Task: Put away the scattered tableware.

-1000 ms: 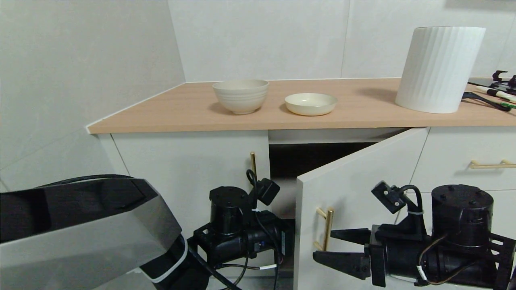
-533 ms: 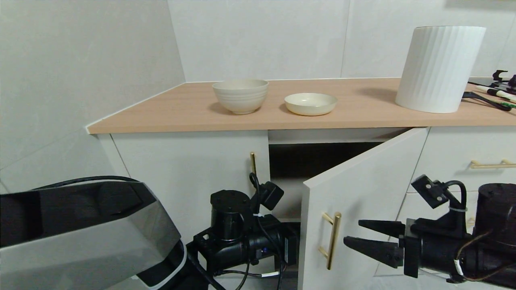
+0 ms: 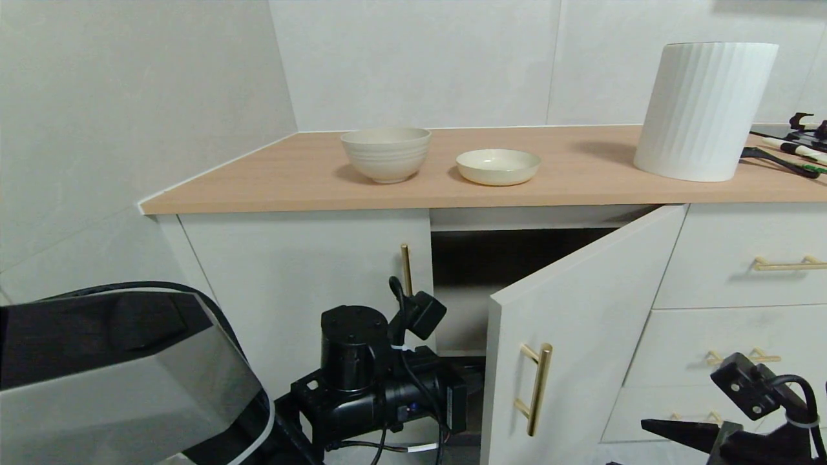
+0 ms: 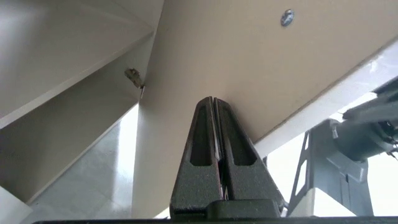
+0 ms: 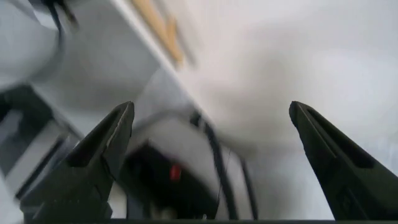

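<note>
Left gripper (image 4: 213, 101) first: its two black, slotted fingers are pressed flat together with nothing between them, tips close up against a smooth pale panel that carries one small screw (image 4: 286, 17). Over to the right gripper (image 5: 211, 124): black tapered fingers spread wide and holding nothing, low down at five o'clock in the head view, in front of the white drawers (image 3: 723, 336). Now the tableware, up on the matte wood-grain countertop (image 3: 271, 181): a deep cream bowl (image 3: 386, 154), round, with faint ridges ringing its wall, and at its three o'clock, just beside it but apart, a shallow glossy cream dish (image 3: 498, 166). Further along at three o'clock stands a tall white ribbed cylinder (image 3: 704, 110), and past it some dark utensils (image 3: 798, 152) lie at the counter's edge. Down at six o'clock from the dish, a flat white cabinet door (image 3: 581, 303) with a brass bar handle (image 3: 536, 387) hangs ajar, showing a dark opening behind it. That door stands between the two grippers and hides the left one's fingers from the head view. At nine o'clock from the opening, the neighbouring door (image 3: 303, 278) is closed.
</note>
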